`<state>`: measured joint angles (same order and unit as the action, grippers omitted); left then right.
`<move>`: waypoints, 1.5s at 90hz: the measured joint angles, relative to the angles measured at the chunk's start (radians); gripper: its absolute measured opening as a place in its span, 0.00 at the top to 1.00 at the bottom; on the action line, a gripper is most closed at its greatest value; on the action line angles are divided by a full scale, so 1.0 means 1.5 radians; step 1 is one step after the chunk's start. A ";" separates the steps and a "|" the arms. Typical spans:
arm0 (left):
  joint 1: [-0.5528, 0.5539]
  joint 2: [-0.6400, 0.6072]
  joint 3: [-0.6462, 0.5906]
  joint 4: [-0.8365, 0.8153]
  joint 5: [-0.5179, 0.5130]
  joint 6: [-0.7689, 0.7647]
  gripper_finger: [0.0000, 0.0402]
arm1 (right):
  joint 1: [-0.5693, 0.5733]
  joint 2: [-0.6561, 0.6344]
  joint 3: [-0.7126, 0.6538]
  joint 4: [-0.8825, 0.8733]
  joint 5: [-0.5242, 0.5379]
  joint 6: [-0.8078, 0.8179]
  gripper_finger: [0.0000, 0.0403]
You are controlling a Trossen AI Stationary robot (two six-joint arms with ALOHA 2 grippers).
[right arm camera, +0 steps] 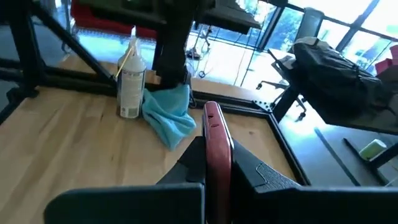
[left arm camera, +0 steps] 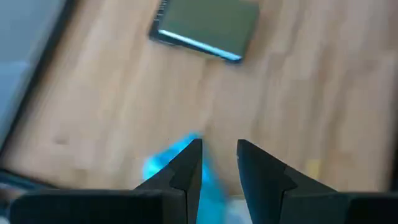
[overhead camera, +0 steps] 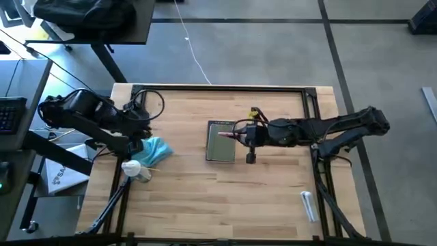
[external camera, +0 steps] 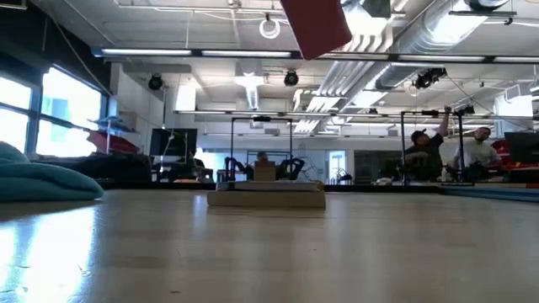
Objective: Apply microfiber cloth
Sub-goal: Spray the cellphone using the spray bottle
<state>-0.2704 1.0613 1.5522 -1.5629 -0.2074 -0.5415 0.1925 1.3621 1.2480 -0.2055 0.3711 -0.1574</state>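
Note:
The light blue microfiber cloth [overhead camera: 158, 150] lies crumpled on the table's left part, next to a white-capped spray bottle [overhead camera: 136, 169]. My left gripper [overhead camera: 141, 137] stands open over the cloth's far left end [left arm camera: 163, 163]. A grey-green tablet [overhead camera: 220, 141] lies flat at mid-table. My right gripper [overhead camera: 240, 134] reaches in from the right, shut on a pink phone [right arm camera: 212, 127] above the tablet. In the low view the phone [external camera: 316, 25] hangs high over the tablet [external camera: 266, 198]. My left gripper: I cannot tell whether its fingers [left arm camera: 186, 165] touch the cloth. My right gripper pinches the pink phone by its two flat faces [right arm camera: 217, 163] between both fingers. The fingers come from the table's right. The phone stands on edge and is lifted clear above the tablet.
A white tube-like object [overhead camera: 308, 205] lies near the front right corner. A black frame [overhead camera: 218, 89] runs along the table's far edge. Bare wood lies in front of the tablet. People sit in the room beyond the table [external camera: 438, 151].

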 joint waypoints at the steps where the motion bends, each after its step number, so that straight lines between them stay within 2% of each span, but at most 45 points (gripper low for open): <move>1: 0.000 -0.002 -0.001 0.001 0.014 -0.002 0.80 | -0.001 0.000 0.000 0.000 0.000 0.000 1.00; 7: -0.008 -0.006 0.000 0.002 0.090 -0.009 0.80 | -0.008 0.000 0.000 0.004 0.001 0.000 1.00; 12: -0.018 -0.006 -0.001 -0.007 0.114 -0.015 0.79 | -0.013 0.000 0.000 0.006 0.001 0.003 1.00; 32: -0.086 -0.012 -0.041 -0.006 0.113 0.015 0.70 | -0.024 0.003 0.000 -0.001 0.002 0.028 1.00; 50: -0.155 -0.014 -0.084 -0.005 0.118 -0.008 0.65 | -0.024 0.018 0.000 -0.019 0.000 0.028 1.00; 68: -0.187 -0.026 -0.144 -0.006 0.122 -0.091 0.64 | -0.039 0.051 0.000 -0.016 -0.003 0.013 1.00; 85: -0.204 -0.028 -0.200 -0.006 0.188 -0.143 0.64 | -0.045 0.073 0.000 -0.020 -0.008 -0.017 1.00; 103: -0.219 -0.029 -0.217 -0.006 0.231 -0.183 0.64 | -0.050 0.078 0.000 -0.028 -0.012 -0.026 1.00; 135: -0.257 -0.027 -0.258 -0.005 0.220 -0.184 0.65 | -0.050 0.078 0.000 -0.039 -0.034 -0.023 1.00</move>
<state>-0.6555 1.0206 1.1658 -1.5710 0.1223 -0.8175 0.1177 1.4792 1.2480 -0.2640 0.3195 -0.1921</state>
